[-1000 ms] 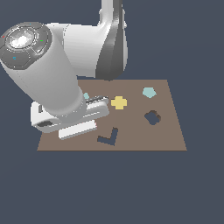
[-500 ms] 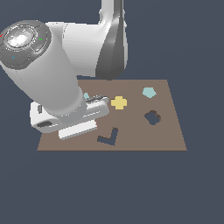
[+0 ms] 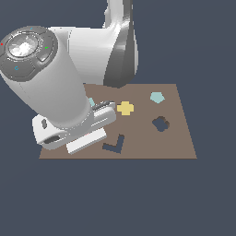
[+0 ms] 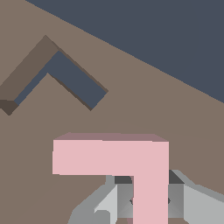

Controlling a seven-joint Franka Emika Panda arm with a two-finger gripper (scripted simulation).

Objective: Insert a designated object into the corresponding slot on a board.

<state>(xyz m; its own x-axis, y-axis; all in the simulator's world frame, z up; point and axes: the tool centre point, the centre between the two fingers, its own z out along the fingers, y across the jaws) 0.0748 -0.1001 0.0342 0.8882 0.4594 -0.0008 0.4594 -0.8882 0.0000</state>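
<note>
Mostly the arm's bulky white body fills the exterior view, so the gripper's fingertips cannot be made out there; only its pale housing shows, low over the brown board (image 3: 184, 143) toward the exterior view's left. The pink L-shaped piece cannot be seen in that view at all, hidden somewhere behind the arm.

The wrist view settles the matter. The gripper (image 4: 148, 201) has its two grey fingers (image 4: 114, 197) on either side of one leg of the pink L-shaped piece (image 4: 131, 159), pinching that leg between them. The far finger is largely cut off by the picture's edge, and the piece's gripped leg also runs out of frame, so its full length is not visible. The other leg juts out sideways, clear of the fingers. Whether the piece is resting on the board or held just above it cannot be told.

Beyond the gripper lies the L-shaped slot (image 4: 72, 78), a dark navy cutout with brown walls showing on its inner edges. It sits apart from the held piece, with bare board between them, and its corner points a different way from the piece's corner. In the exterior view the same slot (image 3: 115, 146) appears just beside the gripper housing, near the board's front edge.

Farther from the gripper, toward the exterior view's right, sit a yellow cross piece (image 3: 125, 108), a pale teal piece (image 3: 157, 97) and a dark clover-shaped cutout (image 3: 160, 123). A sliver of another teal piece (image 3: 91, 102) peeks out from behind the arm, mostly covered.
</note>
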